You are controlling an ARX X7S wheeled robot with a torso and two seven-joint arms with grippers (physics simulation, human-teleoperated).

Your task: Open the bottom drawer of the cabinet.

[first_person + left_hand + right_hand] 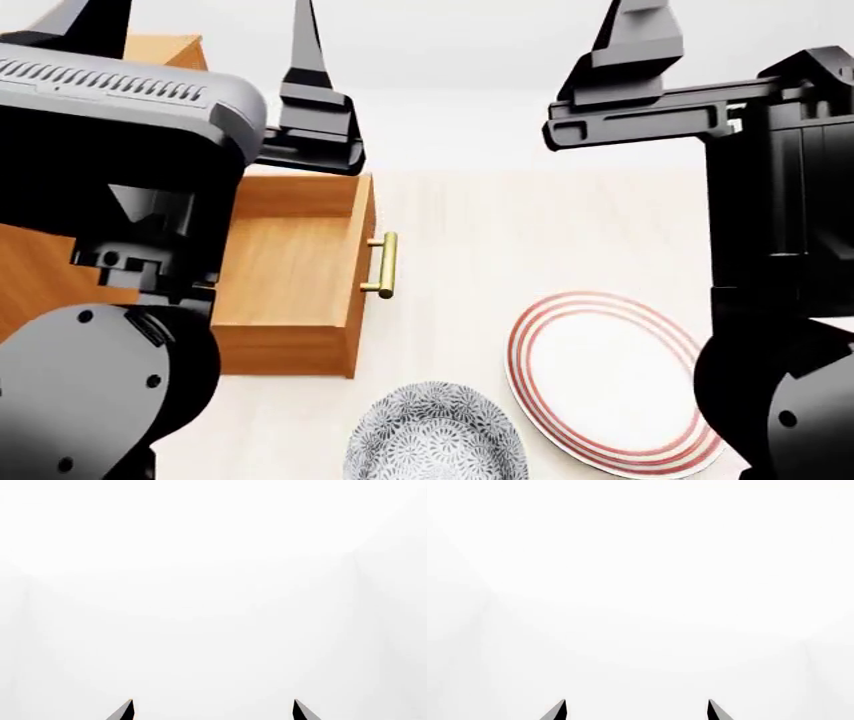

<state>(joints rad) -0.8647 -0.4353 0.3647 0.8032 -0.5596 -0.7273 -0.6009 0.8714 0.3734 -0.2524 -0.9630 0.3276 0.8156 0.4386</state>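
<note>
The drawer (287,275) stands pulled out of the cabinet (40,270) at left of frame, brass handle (384,265) facing right. A patterned bowl (434,435) and striped plate (607,380) lie on the counter (534,230) at lower right. Both arms' fingers (127,711) (558,711) are spread, holding nothing.

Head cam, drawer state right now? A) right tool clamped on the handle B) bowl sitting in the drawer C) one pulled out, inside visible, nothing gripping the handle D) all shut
C: the bottom drawer stands pulled out, its plain wood inside showing, and its brass handle is free of both tools.
</note>
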